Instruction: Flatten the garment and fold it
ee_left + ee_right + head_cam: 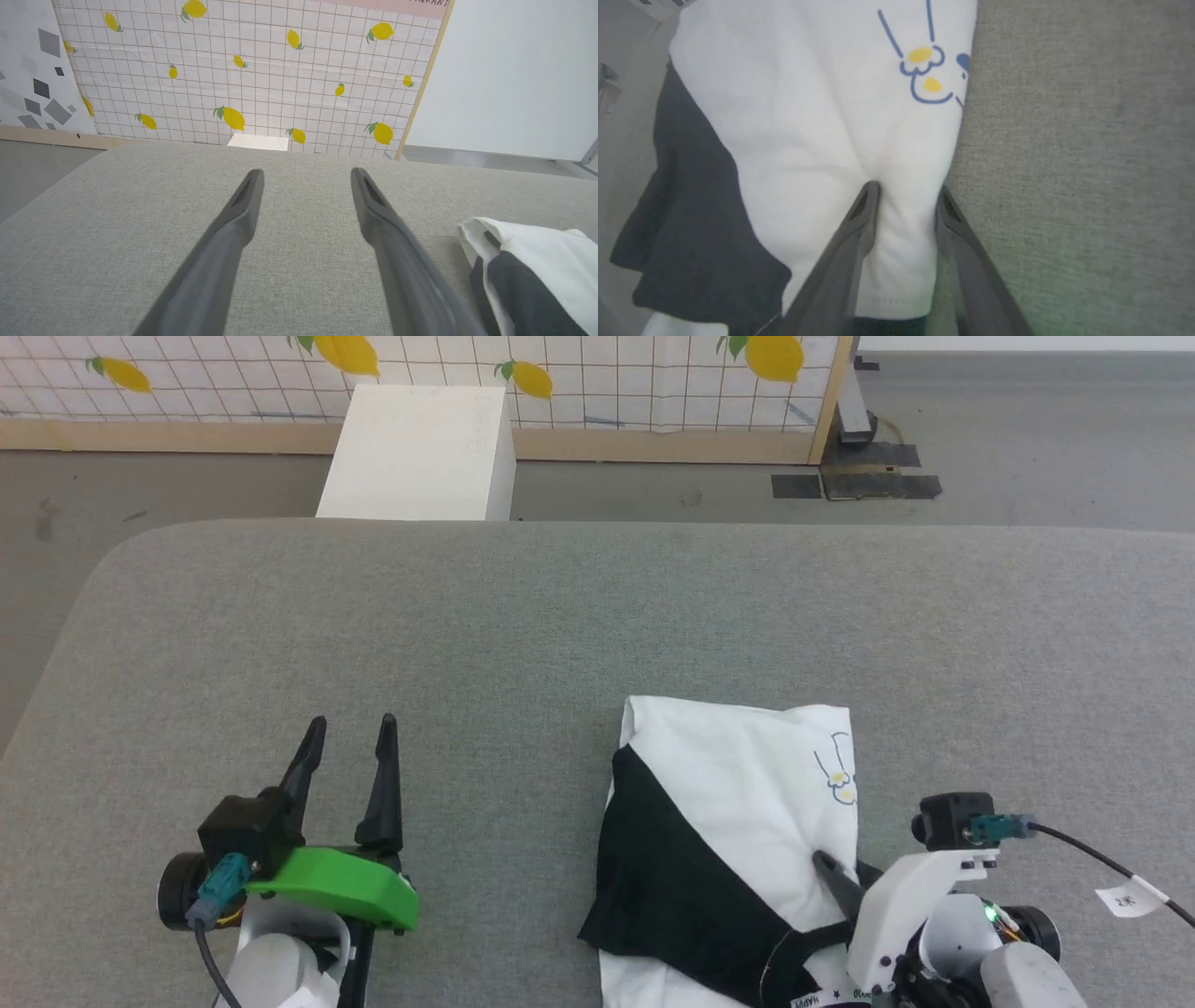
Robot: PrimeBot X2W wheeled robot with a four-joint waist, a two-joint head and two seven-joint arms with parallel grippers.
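Observation:
The garment (738, 784) lies folded into a compact rectangle on the grey table (560, 616), front right, white body on top with a small blue and yellow print and a black sleeve across its left. My right gripper (840, 882) comes in from its near right edge. In the right wrist view the right gripper (906, 189) has its fingers pinching a puckered fold of the garment (808, 116) at that white edge. My left gripper (353, 723) hovers open above bare table to the left, apart from the cloth. The left wrist view shows the left gripper (306, 175) with nothing between its fingers, and the garment (537, 261) to the right.
A white box (420, 453) stands on the floor beyond the table's far edge, in front of a lemon-patterned partition (597, 383). A cable with a paper tag (1130, 899) trails from my right wrist. Bare grey table spreads left and behind the cloth.

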